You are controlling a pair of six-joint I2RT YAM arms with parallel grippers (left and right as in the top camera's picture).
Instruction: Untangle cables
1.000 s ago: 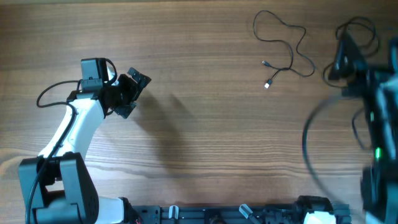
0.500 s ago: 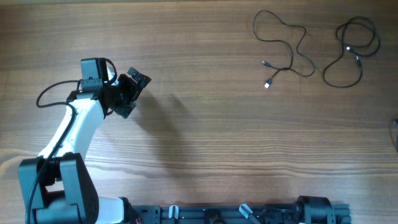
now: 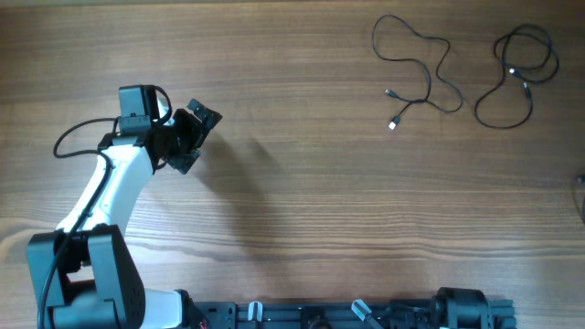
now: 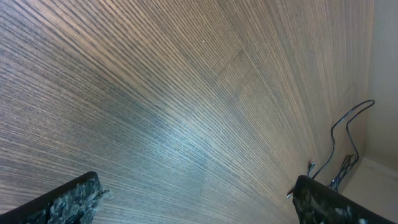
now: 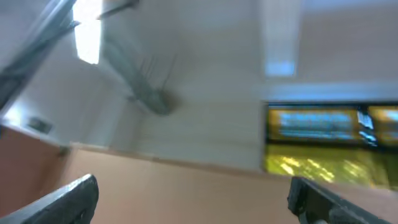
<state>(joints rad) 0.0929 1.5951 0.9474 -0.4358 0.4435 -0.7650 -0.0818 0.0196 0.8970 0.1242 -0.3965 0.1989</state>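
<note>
Jaws on the left gripper (image 3: 195, 139) stand wide apart with nothing between them. It is over the table (image 3: 302, 192) at the left side, on a white arm (image 3: 110, 183) that bends back toward the near edge. In its wrist view both fingers (image 4: 65, 202) frame only wood grain, and thin black strands show far off beyond the right-hand finger.

The right gripper (image 5: 191, 190) is also spread wide and holds nothing. Its wrist view is blurred and looks off the table at a pale wall (image 5: 211, 81) and a yellow-lit panel (image 5: 329, 146). The overhead view does not show that gripper.

One cable (image 3: 430, 87) lies in loose loops toward the far right of the table. It has a silvery plug (image 3: 394, 124) at its nearer end and a small dark plug (image 3: 388, 92) just beside that. The other cable (image 3: 478, 105) lies looped further right, near the table's edge. The two lie near each other but apart, not crossing, and both are well away from the left gripper.
</note>
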